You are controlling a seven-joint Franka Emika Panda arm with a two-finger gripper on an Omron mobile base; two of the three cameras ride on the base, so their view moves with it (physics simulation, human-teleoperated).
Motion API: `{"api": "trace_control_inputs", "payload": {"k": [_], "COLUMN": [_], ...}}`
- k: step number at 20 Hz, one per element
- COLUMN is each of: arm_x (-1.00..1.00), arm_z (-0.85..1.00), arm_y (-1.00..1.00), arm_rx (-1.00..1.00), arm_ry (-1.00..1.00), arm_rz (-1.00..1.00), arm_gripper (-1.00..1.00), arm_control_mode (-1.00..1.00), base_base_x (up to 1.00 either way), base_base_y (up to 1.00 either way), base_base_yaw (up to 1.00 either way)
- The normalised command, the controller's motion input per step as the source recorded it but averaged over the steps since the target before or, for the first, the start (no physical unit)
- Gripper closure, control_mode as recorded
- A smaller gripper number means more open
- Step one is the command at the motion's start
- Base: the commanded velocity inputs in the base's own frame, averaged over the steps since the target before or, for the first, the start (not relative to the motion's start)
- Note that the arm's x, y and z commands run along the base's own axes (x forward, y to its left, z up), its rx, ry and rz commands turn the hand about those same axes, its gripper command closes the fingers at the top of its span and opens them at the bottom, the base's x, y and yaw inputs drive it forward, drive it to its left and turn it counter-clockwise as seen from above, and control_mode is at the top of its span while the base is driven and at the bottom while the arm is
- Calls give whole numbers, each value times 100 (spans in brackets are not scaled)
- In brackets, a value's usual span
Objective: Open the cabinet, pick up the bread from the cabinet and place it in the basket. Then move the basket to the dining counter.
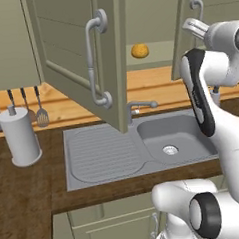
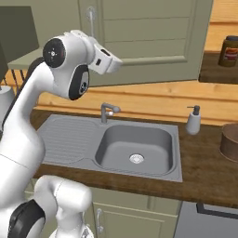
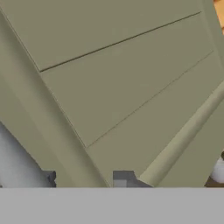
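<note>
The small round golden-orange bread (image 1: 140, 50) sits on the shelf of the olive-grey wall cabinet (image 1: 77, 49), in the gap between its two open recessed-panel doors; it shows in the left base view, while the right base view has the right-hand door (image 2: 148, 37) turned broadside across that spot. The left door stands swung out over the grey metal sink (image 1: 143, 145), its long curved grey metal handle (image 1: 95, 65) facing the camera.

The small brown cylindrical basket (image 2: 230, 142) stands on the dark wood countertop (image 2: 209, 172) at its right end, well to the right of the sink basin, cut by the edge of the right base view. Between it and the sink, near the back edge of the countertop, stands a white soap dispenser (image 2: 194, 120). A dark jar with a red label (image 2: 228, 51) sits higher up at the right, on a dark ledge.

The gripper (image 3: 83, 179) is raised close to the right-hand cabinet door, and the hand view looks straight onto that door's panel, with the two finger tips barely rising at the bottom. The jaws stand partly apart with nothing seen between them; whether they touch the door I cannot tell.

At the left end of the countertop the left base view shows a white paper towel holder (image 1: 21, 137), with dark utensils (image 1: 25, 104) hanging behind it. A grey tap (image 1: 138, 108) stands at the back of the sink.
</note>
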Motion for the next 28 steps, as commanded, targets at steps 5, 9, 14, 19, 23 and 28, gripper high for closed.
{"api": "trace_control_inputs", "payload": {"k": [5, 9, 14, 19, 23, 28], "arm_x": [-59, -56, -55, -51, -49, -32], "arm_z": [0, 0, 0, 0, -12, -27], "arm_y": [-100, -100, -100, -100, -100, -100], "arm_rx": [14, 14, 15, 14, 16, 13], "arm_ry": [2, 0, 0, 0, 0, 0], "arm_rz": [-4, -3, 0, 0, 0, -4], "arm_gripper": [100, 100, 100, 100, 100, 100], "arm_control_mode": [-100, -100, -100, -100, -100, -100], "base_base_x": [0, 0, 0, 0, 0, 0], "base_base_y": [0, 0, 0, 0, 0, 0], "base_base_yaw": [0, 0, 0, 0, 0, 0]}}
